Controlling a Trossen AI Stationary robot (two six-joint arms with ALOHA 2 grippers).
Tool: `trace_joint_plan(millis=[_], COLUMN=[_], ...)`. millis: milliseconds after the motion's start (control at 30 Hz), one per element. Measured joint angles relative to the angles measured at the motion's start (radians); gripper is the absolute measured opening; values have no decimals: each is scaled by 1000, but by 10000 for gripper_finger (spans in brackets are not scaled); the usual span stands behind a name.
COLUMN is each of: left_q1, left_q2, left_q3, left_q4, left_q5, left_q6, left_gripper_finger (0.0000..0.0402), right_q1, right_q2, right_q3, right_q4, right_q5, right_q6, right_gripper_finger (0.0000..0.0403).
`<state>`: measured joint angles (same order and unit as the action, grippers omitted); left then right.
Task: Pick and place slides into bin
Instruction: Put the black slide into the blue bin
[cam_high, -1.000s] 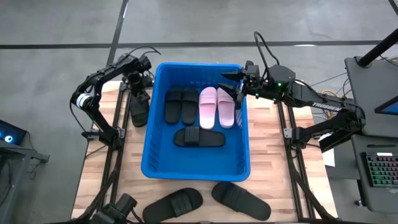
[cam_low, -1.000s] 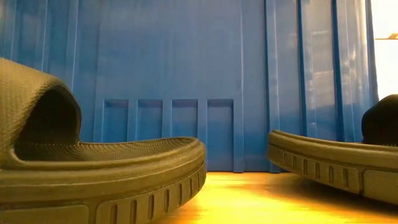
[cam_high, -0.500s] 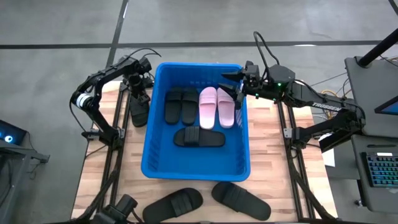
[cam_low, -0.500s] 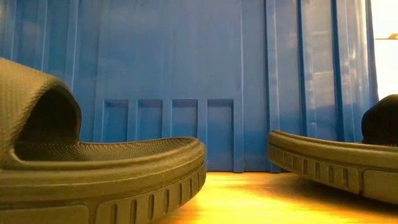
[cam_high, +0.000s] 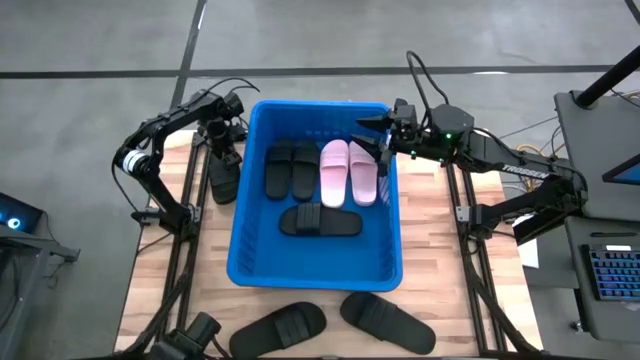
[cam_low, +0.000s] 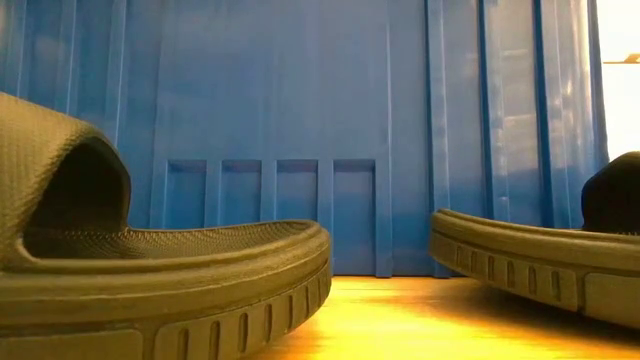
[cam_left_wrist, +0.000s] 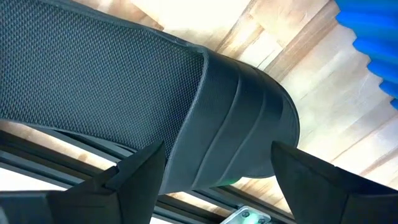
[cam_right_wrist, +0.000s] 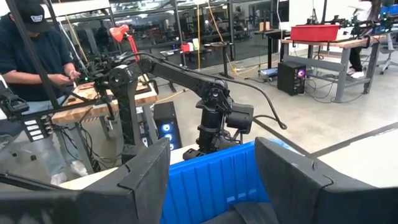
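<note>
The blue bin (cam_high: 315, 270) stands mid-table and holds three black slides (cam_high: 290, 170) and two pink slides (cam_high: 348, 172) on its floor. Another black slide (cam_high: 222, 180) lies sole-down on the table left of the bin. My left gripper (cam_high: 224, 150) is open and points down over that slide. In the left wrist view its fingers (cam_left_wrist: 140, 171) stand on either side of the ribbed strap (cam_left_wrist: 242, 118); I cannot tell whether they touch it. My right gripper (cam_high: 376, 142) is open and empty above the bin's far right corner.
Two more black slides (cam_high: 280, 327) (cam_high: 388, 320) lie on the table in front of the bin's near wall; they fill the low view (cam_low: 150, 280) (cam_low: 530, 265). Beyond the table, the right wrist view shows a person (cam_right_wrist: 31, 68) at a bench.
</note>
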<state>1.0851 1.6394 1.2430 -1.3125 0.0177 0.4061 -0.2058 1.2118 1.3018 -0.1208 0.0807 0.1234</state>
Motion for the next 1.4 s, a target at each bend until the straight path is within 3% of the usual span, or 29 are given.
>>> trace_joint_plan(millis=[1400], left_q1=[0], left_q2=[35], left_q3=[-88], left_q4=[121], left_q5=[6], left_q6=[19], left_gripper_finger=[276], right_q1=[0], right_q2=[0], right_q3=[0], right_q4=[-3], right_q5=[0], right_q6=[7], right_gripper_finger=[224])
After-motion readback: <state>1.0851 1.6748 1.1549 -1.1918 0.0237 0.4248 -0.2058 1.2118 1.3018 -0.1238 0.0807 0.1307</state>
